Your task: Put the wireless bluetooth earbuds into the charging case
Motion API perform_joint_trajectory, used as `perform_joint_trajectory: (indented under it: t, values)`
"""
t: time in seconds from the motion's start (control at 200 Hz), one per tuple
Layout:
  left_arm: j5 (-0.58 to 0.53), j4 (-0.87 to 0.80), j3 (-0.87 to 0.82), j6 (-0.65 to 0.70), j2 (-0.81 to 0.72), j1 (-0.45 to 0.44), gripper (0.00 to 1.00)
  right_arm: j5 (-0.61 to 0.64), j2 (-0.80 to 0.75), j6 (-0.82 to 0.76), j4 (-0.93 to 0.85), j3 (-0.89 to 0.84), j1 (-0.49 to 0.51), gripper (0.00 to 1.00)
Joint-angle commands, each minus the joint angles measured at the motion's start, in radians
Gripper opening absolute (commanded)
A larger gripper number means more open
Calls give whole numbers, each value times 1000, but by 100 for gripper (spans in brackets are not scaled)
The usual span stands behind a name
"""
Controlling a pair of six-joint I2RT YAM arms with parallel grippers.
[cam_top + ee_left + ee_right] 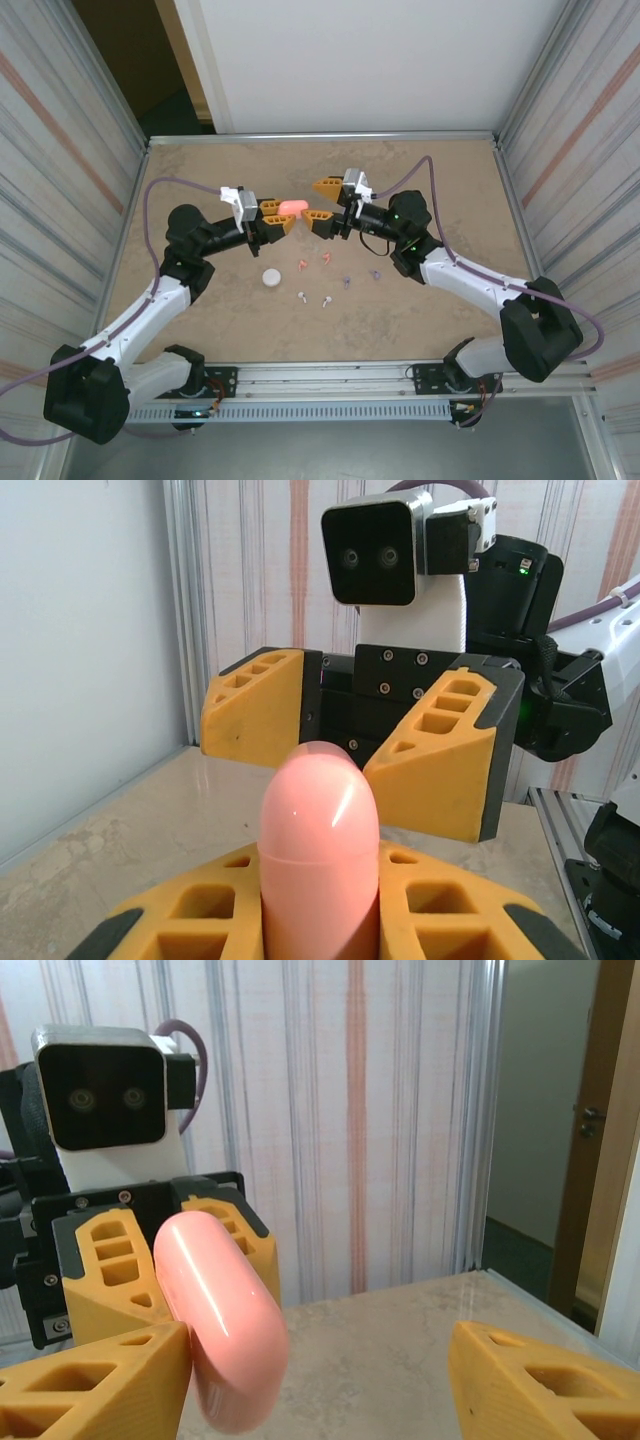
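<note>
1. Top external view: the coral-pink charging case (293,206) hangs in the air over the middle of the worktop (200,170), somewhat toward its far edge. The left claw (283,218) has it clenched at one end.
2. Left wrist view shows that grasp close up. The claw's yellow fingers (150,920) press on both flanks of the case's base, and its rounded tip juts forward with the seam shut.
3. The case's long axis runs from the left claw straight toward the right claw (318,204), roughly parallel to the worktop's far edge. Its free end points at the right arm.
4. The right claw is released, its jaws wide apart with one on each side of that free end. In the right wrist view the case sits off-centre, close against one finger (90,1390), with a broad gap to the other. I cannot tell whether it touches.
5. The earbuds lie loose on the worktop below, toward the near edge: coral-red earbuds (300,265), white earbuds (302,296) and purple earbuds (347,281). A white pebble-shaped case (270,278) sits just left of them.
6. Judging from this, no earbud is in a case yet, and the step in hand looks like a two-handed opening of the lid. The right arm is the nearer one to the free end. It would do well to centre first, since a lopsided squeeze could twist the case in the left claw's hold.
</note>
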Motion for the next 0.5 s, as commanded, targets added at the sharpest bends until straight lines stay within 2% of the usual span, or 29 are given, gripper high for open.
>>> perform_joint_trajectory:
  t: [0.0, 0.496]
  values:
    - [29, -1, 10, 22, -9, -6, 0, 29, 6, 19, 20, 42, -14, 66]
    - [33, -8, 12, 25, -8, -6, 0, 30, 18, 3, -4, 75, -28, 65]
